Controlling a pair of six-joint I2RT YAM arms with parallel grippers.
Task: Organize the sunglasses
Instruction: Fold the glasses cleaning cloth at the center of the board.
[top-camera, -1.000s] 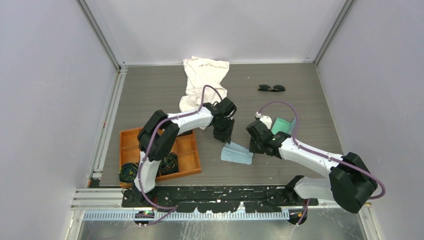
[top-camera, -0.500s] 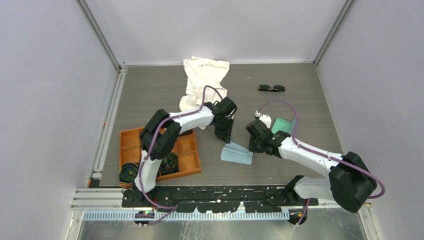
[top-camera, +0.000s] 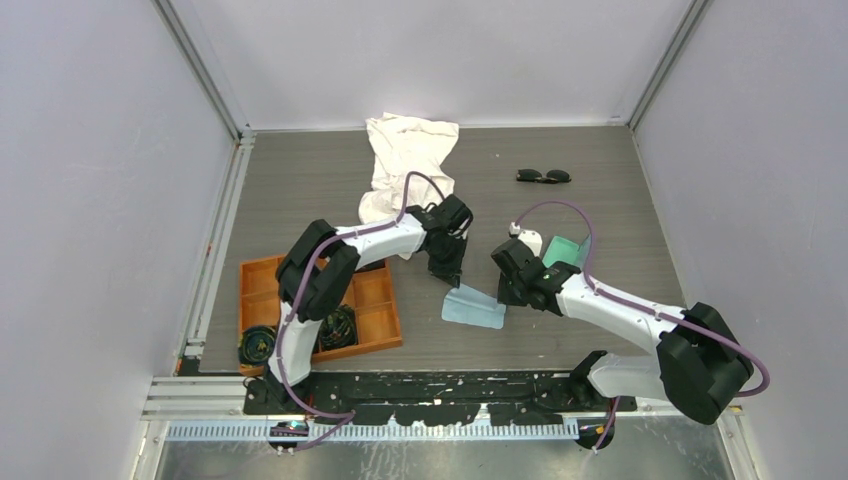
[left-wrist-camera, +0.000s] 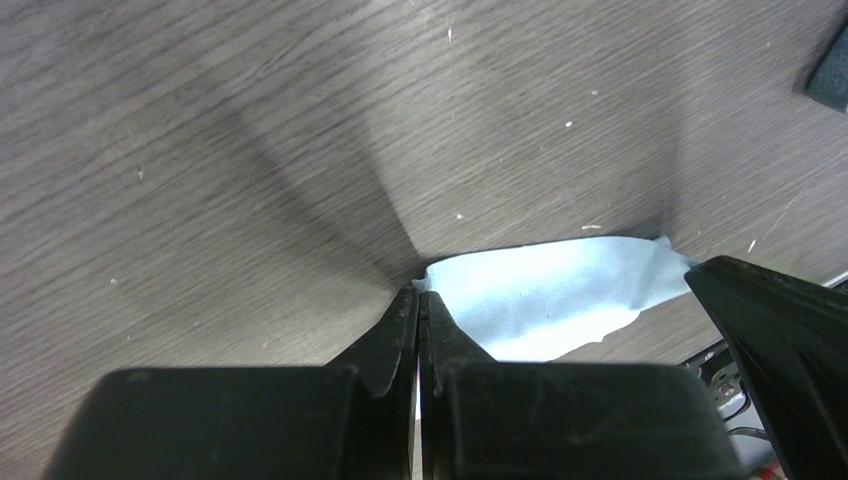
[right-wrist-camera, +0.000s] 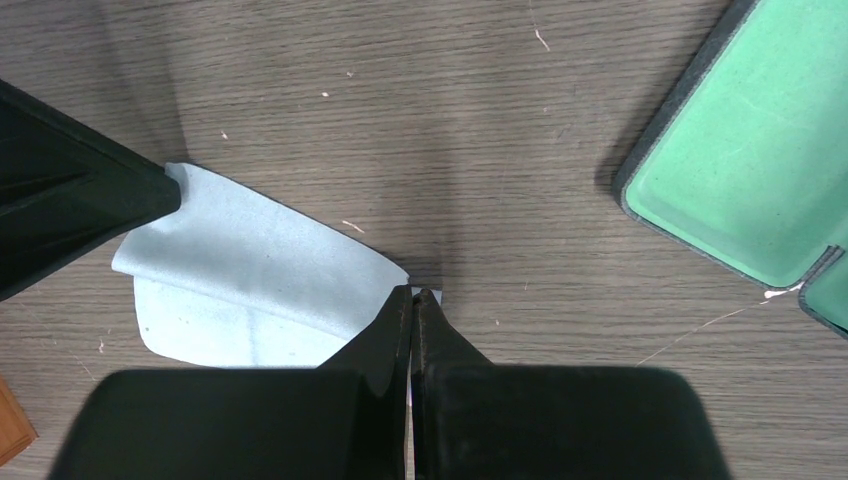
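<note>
At the lower left of the top view sits an orange tray (top-camera: 262, 268) with black coiled bundles (top-camera: 338, 327) in and beside it. A crumpled white cloth (top-camera: 405, 150) lies at the upper centre.

Just left of centre, the left gripper (top-camera: 448, 275) is down at the table. In its wrist view the fingers are pressed together with the far left corner of a small blue cloth (left-wrist-camera: 540, 300) pinched between the tips. Just right of centre, the right gripper (top-camera: 505, 292) does the same. Its fingers are closed tight on the far right corner of the blue cloth, which lies flat with one edge curling up.

To the right of that gripper the glasses case (top-camera: 562, 250) stands open, showing its mint lining. The sunglasses (top-camera: 544, 176) lie alone at the upper right of the table, well apart from both grippers and the case.

The step in hand looks like handling the blue cloth, not the sunglasses themselves. Next, both arms probably need to lift together, keeping an even pull so neither corner slips free.
</note>
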